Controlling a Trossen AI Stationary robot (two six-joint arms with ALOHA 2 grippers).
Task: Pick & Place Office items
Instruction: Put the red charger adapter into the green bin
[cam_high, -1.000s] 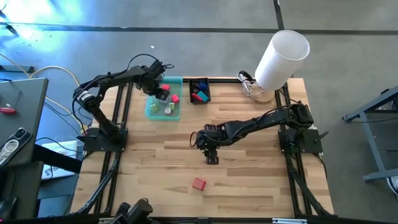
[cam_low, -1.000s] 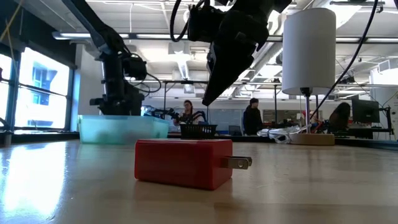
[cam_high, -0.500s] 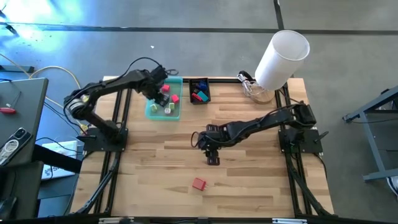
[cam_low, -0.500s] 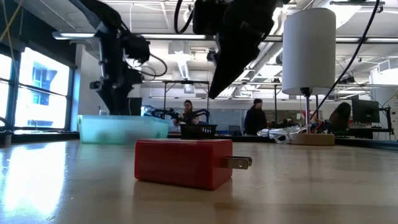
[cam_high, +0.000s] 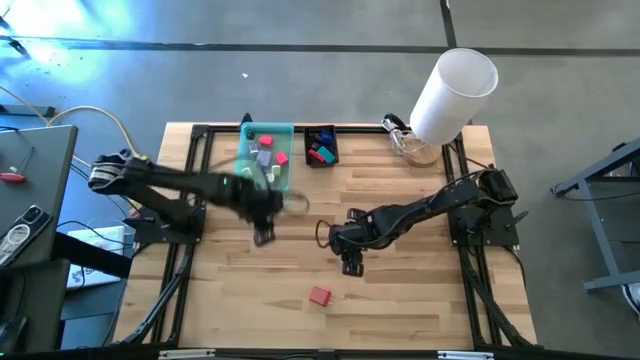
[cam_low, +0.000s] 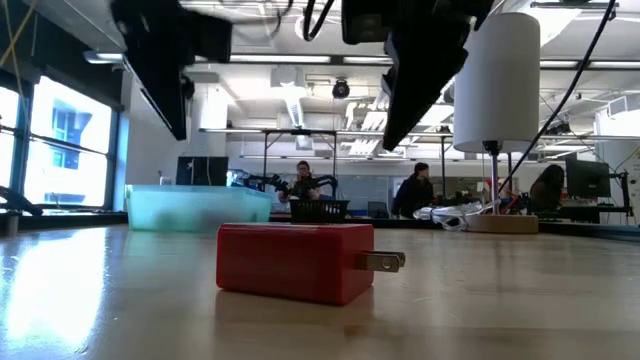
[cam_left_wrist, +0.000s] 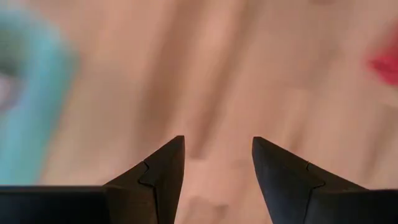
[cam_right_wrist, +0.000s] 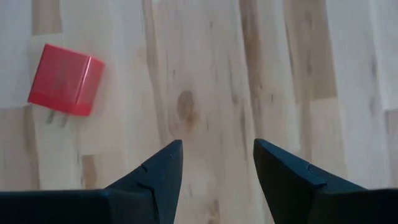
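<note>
Red plug-in block (cam_high: 319, 295) lies alone on the bench (cam_high: 420, 300); right tool (cam_high: 351, 262), empty and open, has advanced toward it, left tool (cam_high: 262, 234) open, withdrawn from tray (cam_high: 243, 180).

A red plug block (cam_high: 319, 295) lies on pale wood table (cam_high: 420, 300); the tray (cam_high: 279, 131) is teal.

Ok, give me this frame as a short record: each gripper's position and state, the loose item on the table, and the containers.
left gripper: open, empty, above bare table in front of the teal tray
right gripper: open, empty, over mid-table
loose item: red plug block, on the table near the front edge, untouched
black basket: beside the tray, holds small pieces
white cylinder: back right corner
</note>
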